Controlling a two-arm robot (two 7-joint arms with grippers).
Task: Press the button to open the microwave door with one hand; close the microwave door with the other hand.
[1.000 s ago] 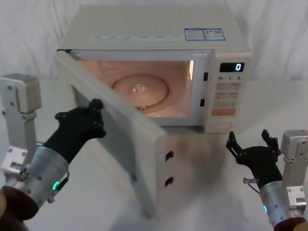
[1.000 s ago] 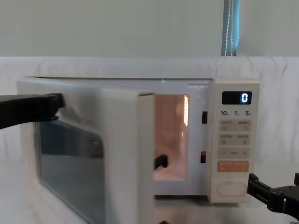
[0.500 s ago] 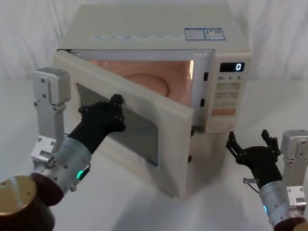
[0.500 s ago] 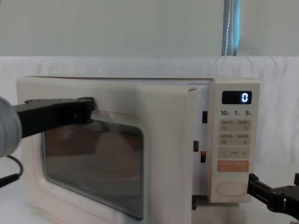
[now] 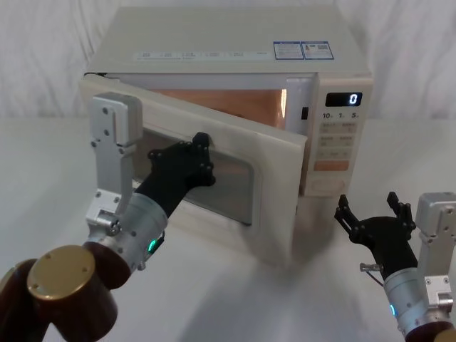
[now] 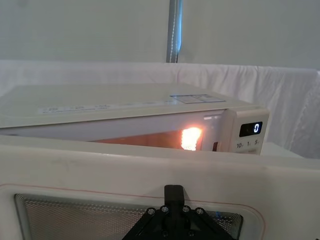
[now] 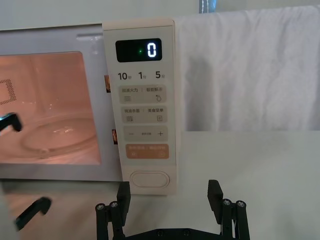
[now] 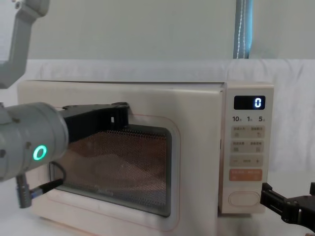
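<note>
**Door nearly home, pushed flat-on by the left tool**

The microwave [image 5: 235, 92] fills the upper centre of the head view, standing on the white surface [image 5: 214, 299]. Its microwave door [image 5: 271, 153] is hinged at the frame's left and stands ajar by a narrow wedge; orange cavity light shows above its top edge. In the chest view the door covers almost the whole front, its free edge just beside the key panel.

The left tool [image 5: 192, 160] sits at centre-left of the head view, its black fingertips [image 5: 202, 140] against the door's outer face at the upper part of the window frame. It grips nothing; I cannot tell how far its fingers are spread.

The right tool [image 5: 374, 214] hovers low at the frame's right, near the surface in front of the panel, fingers spread wide and empty. In the right wrist view the button [image 7: 150, 179] lies just ahead of it, under the orange key [image 7: 147, 151].

Judging by its build, the door is a stiff, light panel that swings freely, so it needs a push rather than a grasp. The smooth cream frame is the safer contact; the glass window looks slicker and more fragile. Pressure nearer the free edge should give more leverage and help the latch catch. The oven itself looks heavy enough to stay put, though a hard shove might slide it.
</note>
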